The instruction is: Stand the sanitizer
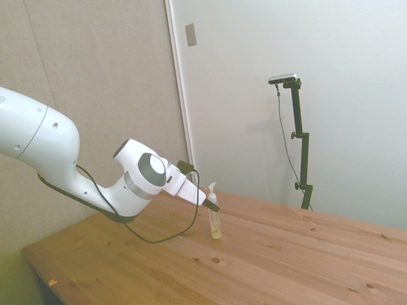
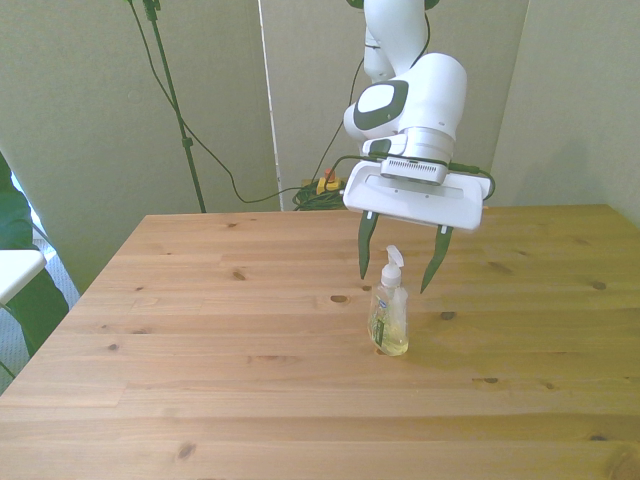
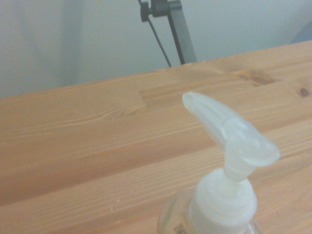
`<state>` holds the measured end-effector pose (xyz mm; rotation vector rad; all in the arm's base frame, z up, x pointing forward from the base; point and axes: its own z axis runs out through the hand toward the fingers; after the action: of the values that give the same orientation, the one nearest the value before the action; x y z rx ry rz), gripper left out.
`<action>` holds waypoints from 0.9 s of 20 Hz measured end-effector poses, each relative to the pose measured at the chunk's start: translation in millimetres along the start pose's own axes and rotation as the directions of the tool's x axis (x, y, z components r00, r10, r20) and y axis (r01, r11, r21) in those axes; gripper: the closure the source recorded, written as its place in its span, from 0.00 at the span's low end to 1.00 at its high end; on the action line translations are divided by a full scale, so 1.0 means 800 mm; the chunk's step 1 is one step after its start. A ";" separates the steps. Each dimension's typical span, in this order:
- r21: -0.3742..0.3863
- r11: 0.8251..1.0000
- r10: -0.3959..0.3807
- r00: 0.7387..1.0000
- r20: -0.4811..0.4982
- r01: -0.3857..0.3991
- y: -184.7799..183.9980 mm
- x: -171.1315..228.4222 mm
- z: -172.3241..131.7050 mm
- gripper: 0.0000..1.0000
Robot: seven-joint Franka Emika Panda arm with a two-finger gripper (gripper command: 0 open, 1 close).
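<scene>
The sanitizer [image 2: 388, 318] stands upright on the wooden table [image 2: 200, 330], a slim clear bottle with pale yellowish liquid and a white pump top. In the side view the sanitizer [image 1: 216, 222] stands just beyond the arm's tip. My gripper [image 2: 398, 272] is open, its dark fingers [image 2: 364, 250] spread on either side of the pump nozzle and apart from it. The side view shows my gripper [image 1: 212, 204] tilted down at the bottle's top. Up close, the wrist view shows the white pump nozzle [image 3: 229, 141].
The table's far edge [image 2: 300, 213] runs in front of a wall with cables [image 2: 320, 185] on the floor behind. A dark chair-like object and a white surface [image 2: 15, 270] sit off the front view's left.
</scene>
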<state>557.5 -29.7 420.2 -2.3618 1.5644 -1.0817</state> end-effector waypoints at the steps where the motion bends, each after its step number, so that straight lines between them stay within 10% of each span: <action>1: -0.010 1.000 -0.011 1.000 0.018 0.011 0.002 0.001 -0.005 0.00; 9: -0.077 0.980 -0.154 0.945 0.288 0.183 0.005 -0.039 -0.038 0.00; 18: -0.112 0.916 -0.297 0.839 0.457 0.385 0.016 -0.074 -0.042 0.00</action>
<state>514.4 23.6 409.4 -2.8390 1.1626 -0.3908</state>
